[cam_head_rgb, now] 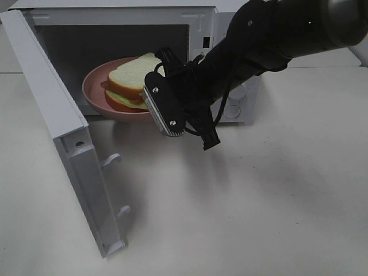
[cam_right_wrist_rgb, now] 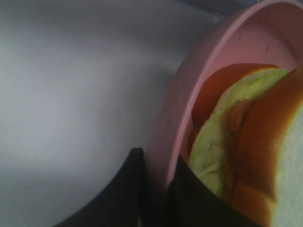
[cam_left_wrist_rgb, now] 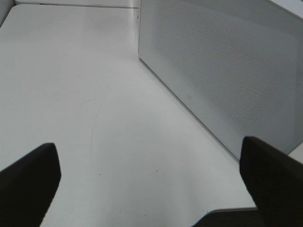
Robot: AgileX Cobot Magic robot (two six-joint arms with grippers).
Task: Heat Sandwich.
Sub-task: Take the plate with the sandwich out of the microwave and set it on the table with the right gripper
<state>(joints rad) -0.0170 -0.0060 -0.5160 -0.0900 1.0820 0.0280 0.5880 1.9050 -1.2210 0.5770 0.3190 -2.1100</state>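
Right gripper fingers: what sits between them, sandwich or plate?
The pink plate's rim, shown in the right wrist view; the sandwich lies just inside it.

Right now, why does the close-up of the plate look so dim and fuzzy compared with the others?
Right wrist view: the plate and sandwich sit very close, soft and shaded. Exterior high view: sharp, with the arm's faint shadow on the table. Left wrist view: evenly bright, no glare.

White tabletop [cam_head_rgb: 259,195] is filling much of the scene, lit evenly from above; soft shadows are falling near the middle. No walls showing.
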